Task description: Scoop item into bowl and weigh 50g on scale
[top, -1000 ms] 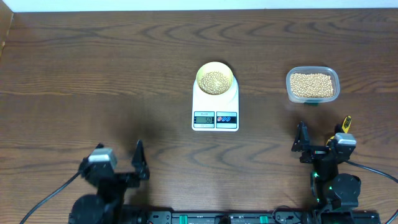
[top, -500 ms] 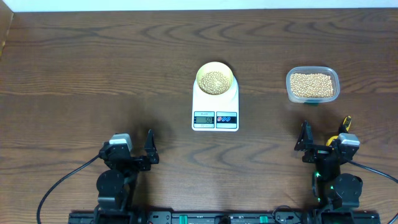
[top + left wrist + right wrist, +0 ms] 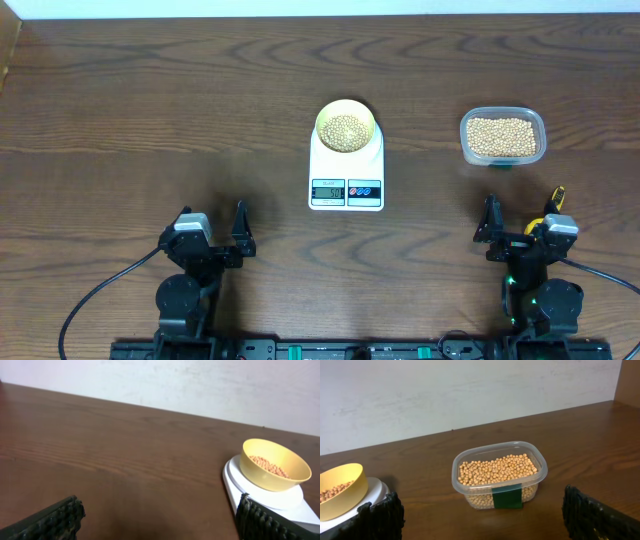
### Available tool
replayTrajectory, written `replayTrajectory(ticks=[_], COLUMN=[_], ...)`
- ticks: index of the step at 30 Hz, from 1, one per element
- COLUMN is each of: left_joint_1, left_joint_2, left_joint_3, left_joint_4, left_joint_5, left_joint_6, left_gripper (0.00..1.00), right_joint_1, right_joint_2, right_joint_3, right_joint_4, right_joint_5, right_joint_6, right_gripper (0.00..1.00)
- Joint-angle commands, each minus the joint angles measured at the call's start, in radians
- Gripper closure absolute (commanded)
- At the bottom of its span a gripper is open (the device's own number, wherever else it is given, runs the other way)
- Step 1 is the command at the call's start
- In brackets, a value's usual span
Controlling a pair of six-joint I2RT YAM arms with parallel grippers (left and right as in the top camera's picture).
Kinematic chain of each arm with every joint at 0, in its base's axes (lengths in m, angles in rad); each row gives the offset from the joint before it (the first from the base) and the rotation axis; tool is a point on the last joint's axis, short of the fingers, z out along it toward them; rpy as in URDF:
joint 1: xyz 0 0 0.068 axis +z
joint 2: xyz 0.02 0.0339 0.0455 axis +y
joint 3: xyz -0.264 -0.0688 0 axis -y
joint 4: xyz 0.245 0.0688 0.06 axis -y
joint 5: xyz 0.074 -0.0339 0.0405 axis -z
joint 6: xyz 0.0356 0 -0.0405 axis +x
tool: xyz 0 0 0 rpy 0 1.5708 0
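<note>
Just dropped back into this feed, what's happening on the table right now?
Nothing is being handled at the moment. The left gripper and right gripper both sit open and empty at the near edge of the table. The yellow bowl, partly filled with soybeans, stands on the white kitchen scale. The clear plastic tub of soybeans sits to the right of the scale. The scale's display is lit, but too small to read.
</note>
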Motion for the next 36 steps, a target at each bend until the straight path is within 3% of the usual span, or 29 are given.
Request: replayTrajectory(ticks=[1, 36], left_joint_1=[0.004, 0.004], left_joint_2=[0.005, 0.098], left_joint_3=[-0.050, -0.063], left_joint_4=[0.040, 0.067], left_joint_5=[-0.023, -0.042], left_joint_6=[-0.009, 0.029], left_gripper=[0.01, 0.02], right_joint_1=[-0.005, -0.002], right_joint_2=[-0.006, -0.006], right_joint_3=[-0.003, -0.003], right_joint_4=[-0.001, -0.001], right_joint_5=[0.002, 0.002], right_joint_6=[-0.011, -0.011], right_gripper=[0.01, 0.01])
